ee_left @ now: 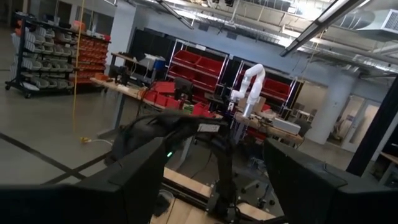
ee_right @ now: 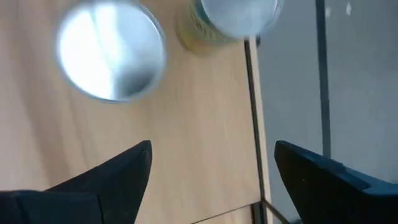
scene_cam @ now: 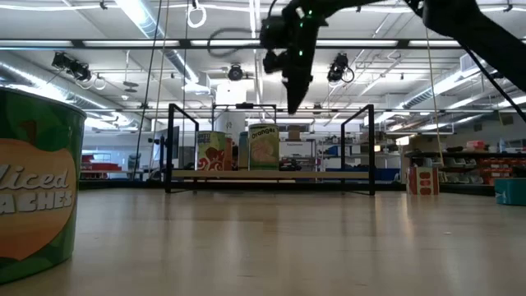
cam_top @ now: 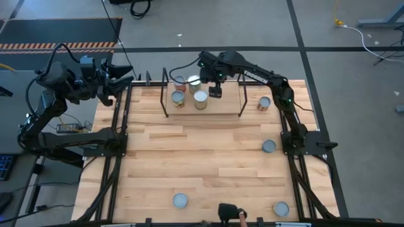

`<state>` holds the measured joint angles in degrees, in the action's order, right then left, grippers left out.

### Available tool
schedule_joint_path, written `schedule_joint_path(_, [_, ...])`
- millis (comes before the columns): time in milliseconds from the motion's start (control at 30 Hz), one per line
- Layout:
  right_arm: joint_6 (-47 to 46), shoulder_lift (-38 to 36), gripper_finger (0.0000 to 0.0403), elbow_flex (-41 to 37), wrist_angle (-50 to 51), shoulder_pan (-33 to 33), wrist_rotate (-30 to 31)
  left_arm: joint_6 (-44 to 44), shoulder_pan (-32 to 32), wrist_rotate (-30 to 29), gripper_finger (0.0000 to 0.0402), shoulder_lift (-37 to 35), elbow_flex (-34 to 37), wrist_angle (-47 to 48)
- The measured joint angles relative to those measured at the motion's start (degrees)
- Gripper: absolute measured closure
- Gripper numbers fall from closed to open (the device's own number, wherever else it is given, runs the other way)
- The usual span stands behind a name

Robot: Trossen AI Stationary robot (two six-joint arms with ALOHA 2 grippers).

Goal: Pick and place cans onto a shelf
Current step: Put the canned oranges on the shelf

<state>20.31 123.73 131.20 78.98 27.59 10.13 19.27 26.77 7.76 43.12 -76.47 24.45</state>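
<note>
The shelf (cam_top: 221,108), a light-wood board between black rod uprights, stands at the table's far middle. Several cans stand upright on its left half, among them one (cam_top: 201,98) nearest my right gripper (cam_top: 214,91). That gripper hangs open above the board, just right of the cans, pointing down with nothing between its fingers. In the right wrist view its fingers (ee_right: 211,155) frame bare board (ee_right: 205,124), with two silvery can tops (ee_right: 112,50) (ee_right: 236,15) beyond. In the low view the gripper (scene_cam: 293,103) hovers above an orange-label can (scene_cam: 263,146). My left gripper (cam_top: 126,79) waits open beyond the table's far left corner.
Loose cans stand on the table: one right of the shelf (cam_top: 264,103), one at mid right (cam_top: 269,146), two near the front edge (cam_top: 180,200) (cam_top: 281,208). In the low view a peaches can (scene_cam: 37,181) looms close on the left. The shelf's right half is bare.
</note>
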Motion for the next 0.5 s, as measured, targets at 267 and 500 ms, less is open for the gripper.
schedule_joint_path(267, [-2.63, 6.07, 0.0111, -0.10, -1.52, 0.70, -0.29, 0.16, 0.01, 0.01, 0.0127, -0.56, 0.02, -0.33])
schedule_joint_path(500, [-3.86, 6.57, 0.0152, -0.10, -7.13, -0.32, -6.68, 0.44, 0.00, 0.00, 0.0127, -0.45, 0.02, -0.13])
